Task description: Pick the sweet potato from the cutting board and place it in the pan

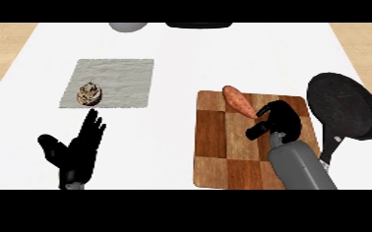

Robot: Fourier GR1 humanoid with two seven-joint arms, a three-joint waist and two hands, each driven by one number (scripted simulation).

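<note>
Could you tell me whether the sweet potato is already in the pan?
No, the sweet potato lies on the cutting board, apart from the black pan at its right.

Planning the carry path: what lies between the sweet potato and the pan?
In the head view, the right hand, cutting board and a strip of white counter lie between the sweet potato and the pan. The right hand sits in that line.

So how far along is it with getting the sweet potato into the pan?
Nothing is done yet: the sweet potato lies on the cutting board. In hand: the right hand is over the board beside it, fingers curled, not gripping it. Left: grasp it, carry it right, set it in the black pan. The left hand rests open.
</note>
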